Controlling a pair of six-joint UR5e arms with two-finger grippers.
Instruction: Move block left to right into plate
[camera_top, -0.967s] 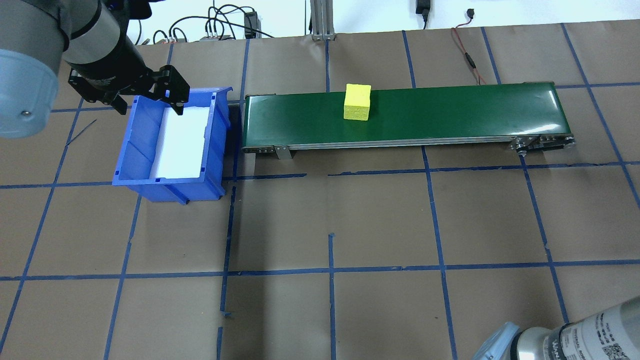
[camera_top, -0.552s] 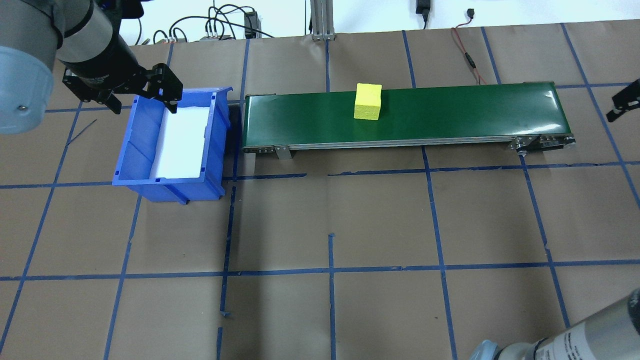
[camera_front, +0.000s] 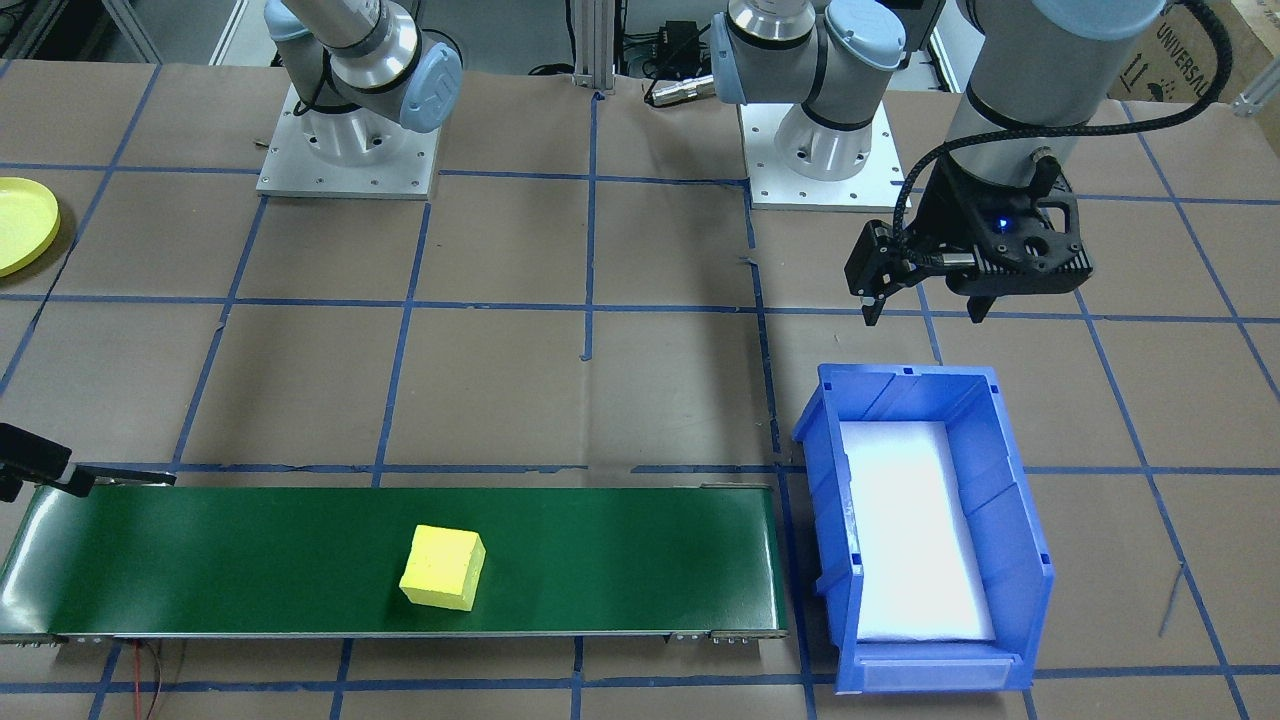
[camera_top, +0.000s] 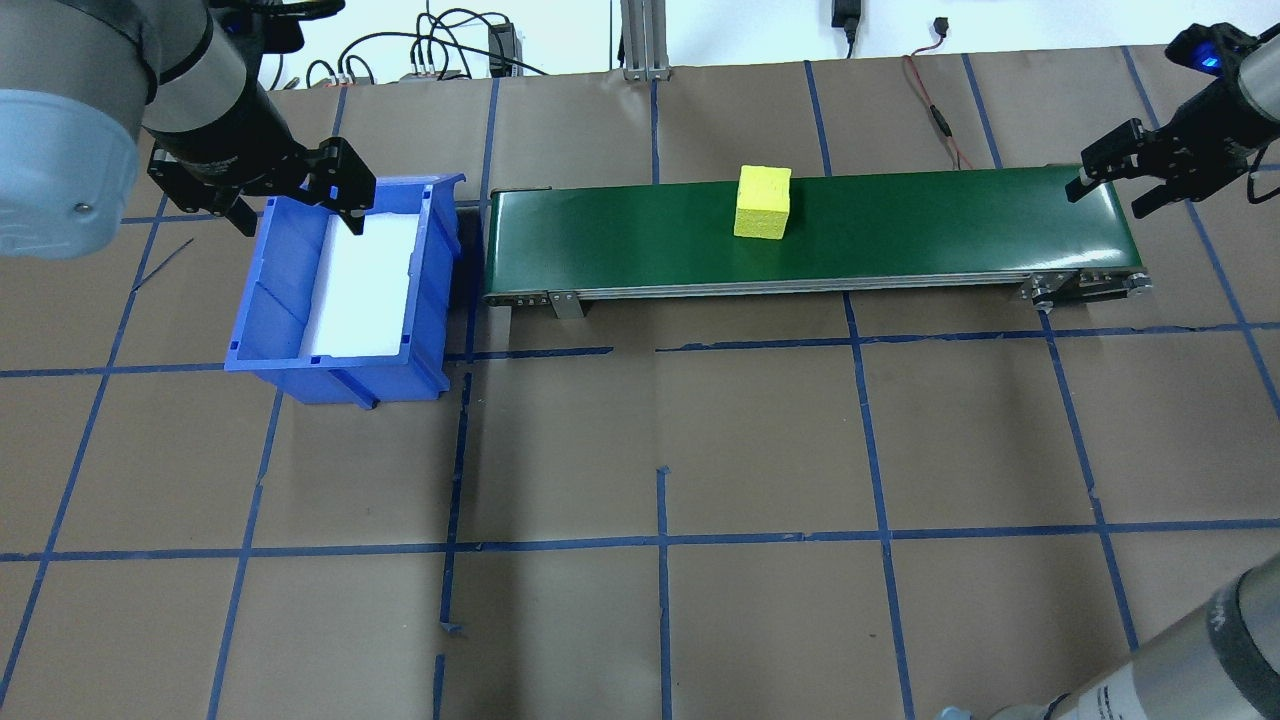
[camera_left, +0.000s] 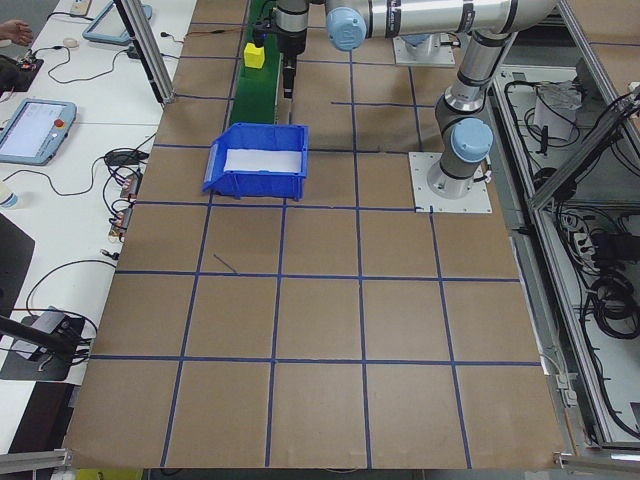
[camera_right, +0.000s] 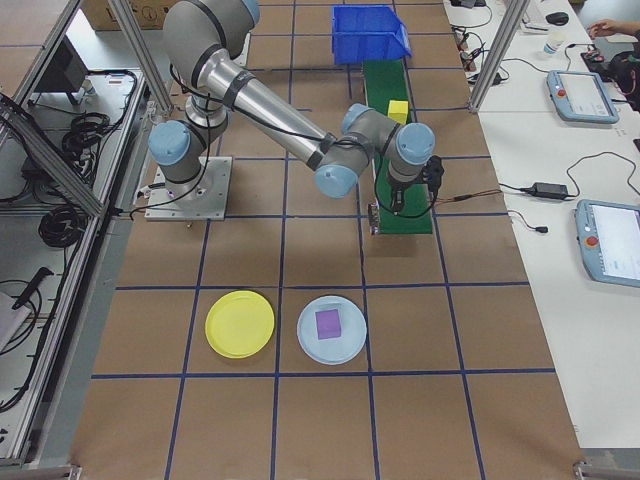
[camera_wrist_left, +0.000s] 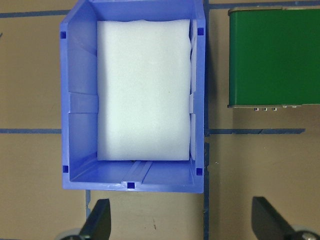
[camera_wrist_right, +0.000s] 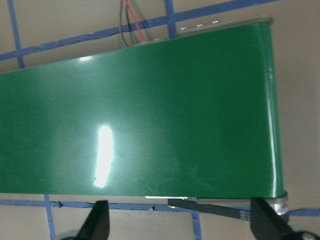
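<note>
Resting mid-belt on the green conveyor (camera_top: 810, 230), the yellow block (camera_top: 762, 202) lies on a brown-papered table (camera_top: 660, 450) gridded with blue tape. At 9 o'clock, the left gripper (camera_top: 290, 205) hovers spread over the blue bin (camera_top: 340, 290); at 3 o'clock, the right gripper (camera_top: 1110, 195) hangs released. The yellow plate (camera_right: 240, 323) sits well apart, beside a pale-blue plate (camera_right: 332, 329).
</note>
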